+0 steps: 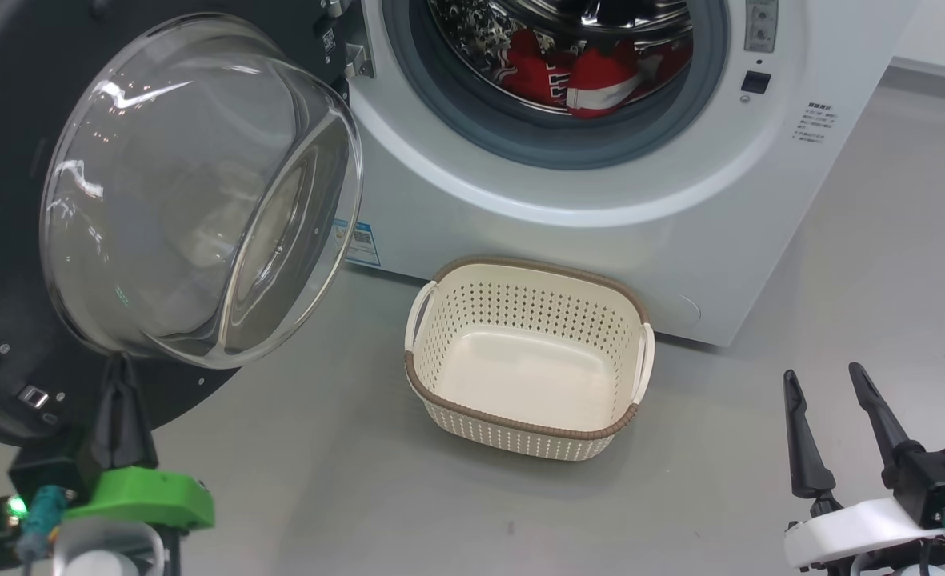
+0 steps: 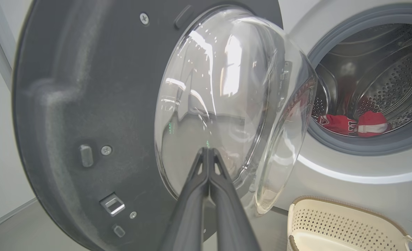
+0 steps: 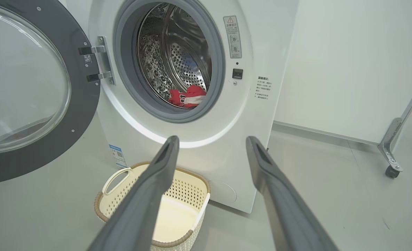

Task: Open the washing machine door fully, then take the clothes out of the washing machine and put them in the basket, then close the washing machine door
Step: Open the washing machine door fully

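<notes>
Fig. 1. The moment before the reach, seen from my head and both wrists.

(a) The door (image 1: 200,192) is swung out to the left of the washer (image 1: 600,208), its glass bowl facing the near side. I judge it open wide enough to leave the drum mouth clear.

(b) My left claw (image 1: 124,364) is clenched on nothing, its tips at the bowl's lower edge (whether they touch the glass I cannot tell).

(c) My right claw (image 1: 822,374) is released, jaws spread wide and empty, low at the near right over bare floor.

(d) The clothes (image 1: 576,76) lie on the drum floor just behind the grey ring, a red heap whose long axis runs left to right across the mouth.

(e) The basket (image 1: 532,264) stands empty on the floor under the drum mouth, just beside the washer's front.

Key relation: from the right claw the clothes lie farther, higher and to the left, with nothing between. The door stands between the left claw and the drum. The right arm is therefore the nearer, and the likely one to reach in.
</notes>
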